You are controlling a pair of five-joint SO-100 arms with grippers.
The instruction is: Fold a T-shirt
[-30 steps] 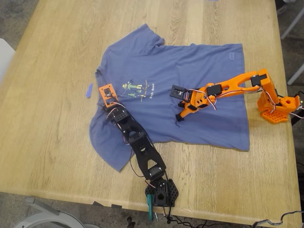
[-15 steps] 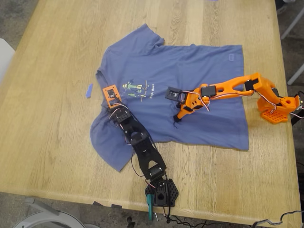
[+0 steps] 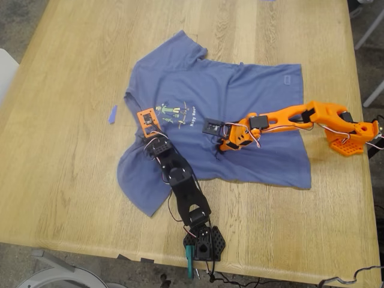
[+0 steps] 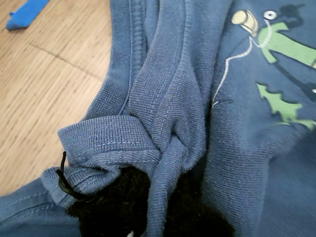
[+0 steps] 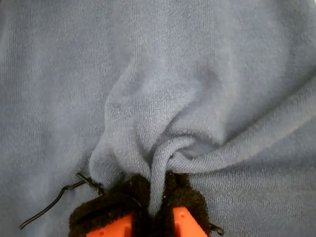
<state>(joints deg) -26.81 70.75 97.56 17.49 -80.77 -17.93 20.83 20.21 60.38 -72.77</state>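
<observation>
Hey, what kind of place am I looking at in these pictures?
Probably a hobby or lab workspace, not a laundry room: a wooden table carries two small 3D-printed-looking arms. My first pincer and my second pincer each pinch the T-shirt. A chair leg and grey floor show beyond.

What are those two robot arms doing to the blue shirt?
They are working on folding the T-shirt, which lies spread on the wooden table. My first gripper, on the black arm, has pinched the ribbed collar near the cartoon print. My second gripper, on the orange arm, has pinched a bunch of fabric in the shirt's middle. No fold is finished yet. A small blue scrap lies beside the shirt.
</observation>
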